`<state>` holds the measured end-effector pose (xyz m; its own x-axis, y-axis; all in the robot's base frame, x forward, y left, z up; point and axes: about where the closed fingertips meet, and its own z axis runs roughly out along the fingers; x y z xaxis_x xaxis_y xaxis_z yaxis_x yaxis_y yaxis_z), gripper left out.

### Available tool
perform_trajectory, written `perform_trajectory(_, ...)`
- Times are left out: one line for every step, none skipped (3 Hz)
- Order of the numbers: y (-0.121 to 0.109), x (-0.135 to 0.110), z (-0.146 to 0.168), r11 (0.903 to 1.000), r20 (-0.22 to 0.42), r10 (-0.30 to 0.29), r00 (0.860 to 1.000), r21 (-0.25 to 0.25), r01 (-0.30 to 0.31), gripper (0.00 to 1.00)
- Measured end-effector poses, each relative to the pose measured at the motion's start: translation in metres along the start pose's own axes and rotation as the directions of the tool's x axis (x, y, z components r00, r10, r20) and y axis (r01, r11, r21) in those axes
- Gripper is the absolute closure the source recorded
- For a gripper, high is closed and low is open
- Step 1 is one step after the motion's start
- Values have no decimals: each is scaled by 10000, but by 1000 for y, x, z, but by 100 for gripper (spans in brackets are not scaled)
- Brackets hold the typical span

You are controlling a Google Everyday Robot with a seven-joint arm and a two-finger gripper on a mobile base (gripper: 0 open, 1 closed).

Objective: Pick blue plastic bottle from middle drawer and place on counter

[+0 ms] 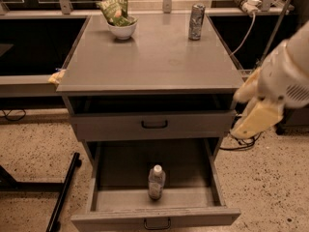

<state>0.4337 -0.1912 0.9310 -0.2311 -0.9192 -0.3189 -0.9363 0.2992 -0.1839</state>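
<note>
The blue plastic bottle (pixel 156 181), clear with a white cap, stands upright in the open middle drawer (pixel 154 217), near the middle of its front wall. The counter (pixel 154 57) is the broad grey top of the cabinet above. My gripper (pixel 256 117), cream-coloured at the end of the white arm, hangs at the right of the cabinet, level with the closed upper drawer. It is above and to the right of the bottle, well apart from it, and holds nothing I can see.
A white bowl with a green bag (pixel 120 25) and a metal can (pixel 196 21) stand at the back of the counter. The closed upper drawer (pixel 154 124) sits above the open one. A black bar (pixel 63 192) lies on the floor at left. Cables (pixel 244 33) hang at the right.
</note>
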Motion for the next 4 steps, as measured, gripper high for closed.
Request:
perform_trajectory(33, -18, 86, 9930, 1317, 332, 9907, -1169, -177, 64)
perform_trajectory(58, -34, 180, 9748, 2189, 778, 9726, -2212, -282, 88)
perform_trajectory(44, -40, 196, 9829, 2516, 945, 9632, -1774, -501, 100)
perform_trajectory(45, -37, 203, 9820, 2580, 933, 9616, -1831, -461, 100)
